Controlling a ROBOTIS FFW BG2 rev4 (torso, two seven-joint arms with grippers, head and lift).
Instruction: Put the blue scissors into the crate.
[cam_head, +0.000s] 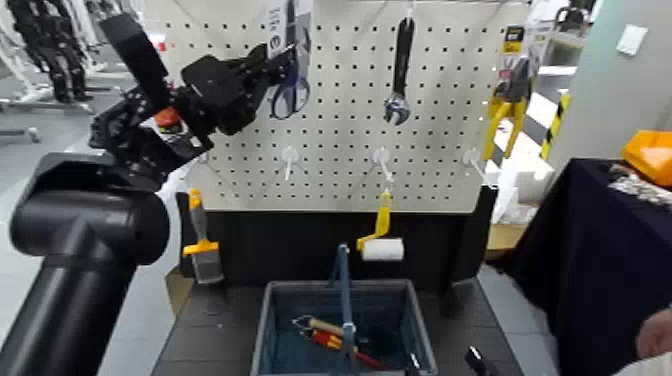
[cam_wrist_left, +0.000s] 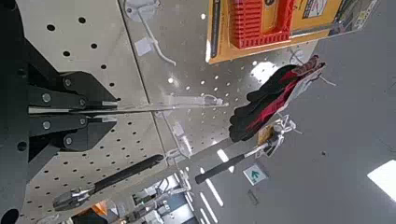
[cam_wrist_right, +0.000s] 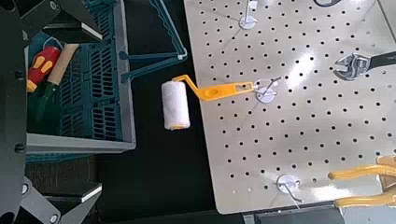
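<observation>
The blue scissors hang on their white card high on the pegboard. My left gripper is raised to the card's left side. In the left wrist view the left gripper is shut on the card's thin edge. The crate stands below on the dark table, its hoop handle upright, with red-handled tools inside. My right gripper is open and holds nothing. It hangs over the crate in the right wrist view.
A black wrench hangs right of the scissors, and a yellow-and-black tool at the board's right edge. A yellow paint roller and a scraper hang lower down. A person's hand is at the right, near a dark-draped table.
</observation>
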